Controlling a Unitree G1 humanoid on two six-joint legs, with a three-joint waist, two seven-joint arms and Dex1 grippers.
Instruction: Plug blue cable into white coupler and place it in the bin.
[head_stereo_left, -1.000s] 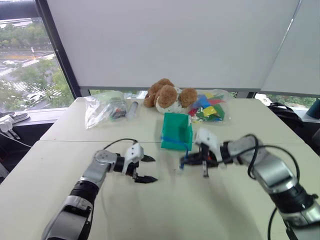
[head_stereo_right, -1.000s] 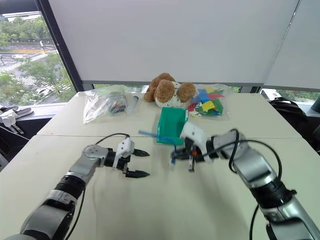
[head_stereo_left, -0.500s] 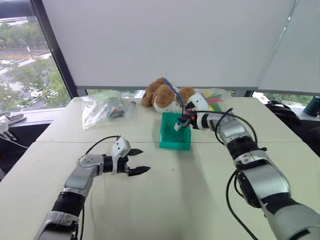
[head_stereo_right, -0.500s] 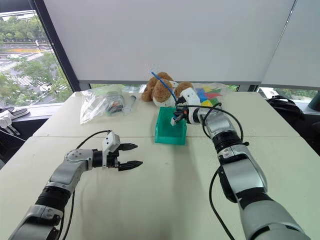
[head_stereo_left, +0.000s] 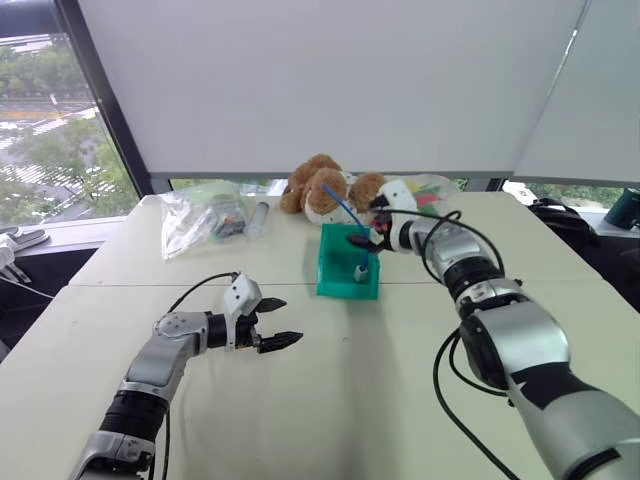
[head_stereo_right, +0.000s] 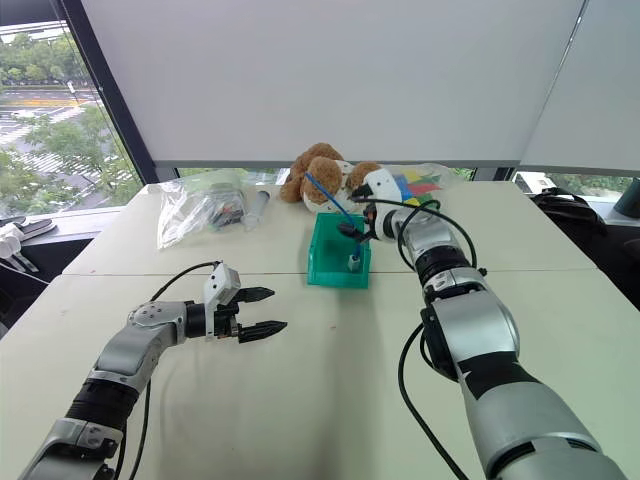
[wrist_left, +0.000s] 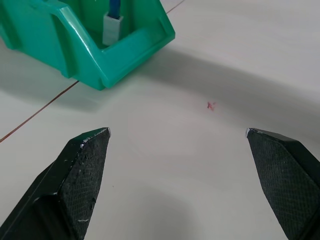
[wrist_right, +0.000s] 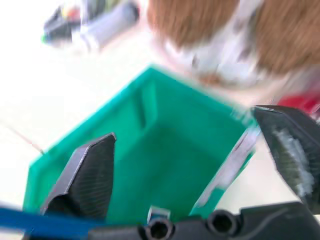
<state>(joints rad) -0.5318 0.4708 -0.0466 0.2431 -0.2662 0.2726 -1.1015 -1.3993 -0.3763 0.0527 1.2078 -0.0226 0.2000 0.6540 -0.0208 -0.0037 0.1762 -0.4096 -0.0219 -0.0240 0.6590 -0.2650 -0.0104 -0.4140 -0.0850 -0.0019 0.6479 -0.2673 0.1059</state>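
We see the pale worktop (head_stereo_left: 330, 400), with the teal-green rectangular plastic bin (head_stereo_left: 335, 282) directly beneath our right jaws (head_stereo_left: 364, 237). A second ago those jaws were clamped on the assembly out in front of the bin; now they have carried it over and stand spread apart above it. The thin bright-blue cable (head_stereo_left: 338, 201) rises out of the bin beside them, and the small white plastic coupler (head_stereo_left: 360, 271) on its end sits inside. Our left jaws (head_stereo_left: 276, 322) hang wide and empty, well apart from the bin. We judge the drop made and the task essentially finished.
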